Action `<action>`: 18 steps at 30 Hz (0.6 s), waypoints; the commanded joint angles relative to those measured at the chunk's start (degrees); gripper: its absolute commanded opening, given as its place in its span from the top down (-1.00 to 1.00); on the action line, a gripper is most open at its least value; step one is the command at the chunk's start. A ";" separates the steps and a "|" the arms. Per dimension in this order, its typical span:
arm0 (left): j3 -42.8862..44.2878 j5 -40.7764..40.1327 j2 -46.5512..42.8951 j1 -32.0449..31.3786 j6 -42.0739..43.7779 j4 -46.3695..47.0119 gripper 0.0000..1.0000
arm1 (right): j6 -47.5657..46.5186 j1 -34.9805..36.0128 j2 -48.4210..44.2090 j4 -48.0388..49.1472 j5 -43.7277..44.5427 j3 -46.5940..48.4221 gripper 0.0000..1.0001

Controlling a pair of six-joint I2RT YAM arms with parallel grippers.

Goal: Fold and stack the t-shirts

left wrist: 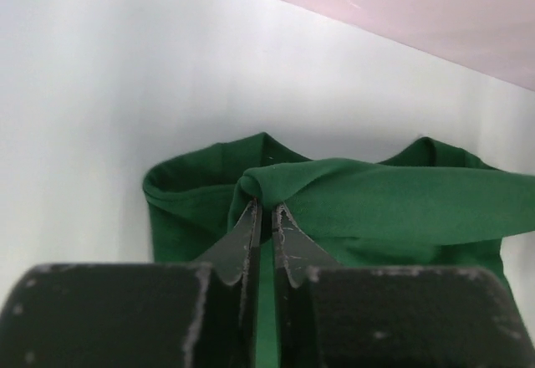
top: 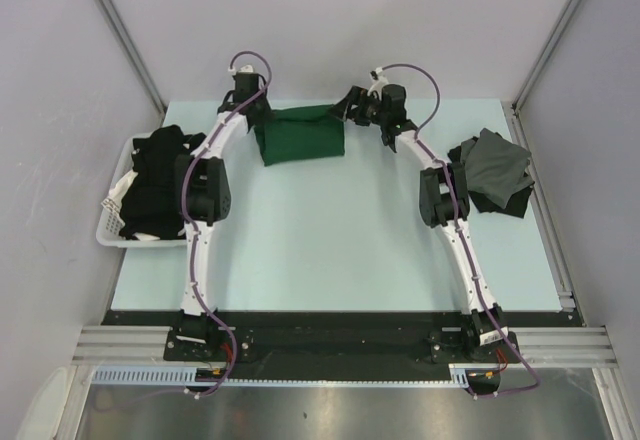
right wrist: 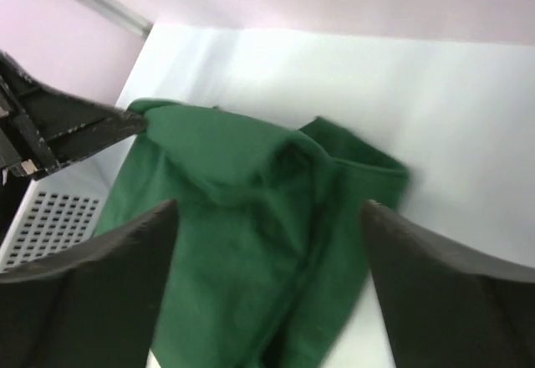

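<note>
The dark green t-shirt [top: 300, 135] lies folded at the far middle of the table. My left gripper [top: 262, 112] is at its left top corner. In the left wrist view that gripper [left wrist: 266, 207] is shut on a raised fold of the green t-shirt [left wrist: 393, 196]. My right gripper [top: 348, 108] hovers at the shirt's right top corner. Its jaws stand wide open over the green t-shirt [right wrist: 251, 242] in the right wrist view, and the gripper [right wrist: 269, 209] holds nothing. A grey t-shirt [top: 492, 160] lies crumpled on a black one [top: 510, 203] at the right.
A white slatted basket [top: 112, 230] at the left table edge holds black t-shirts [top: 155, 180]. The left arm's finger [right wrist: 84, 130] shows at the left of the right wrist view. Grey walls close in the table on three sides.
</note>
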 commanded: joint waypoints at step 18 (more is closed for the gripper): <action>-6.86 -2.75 -11.13 2.80 1.26 -2.43 -0.15 | 0.69 -2.87 -18.74 3.55 -1.76 -21.81 -1.00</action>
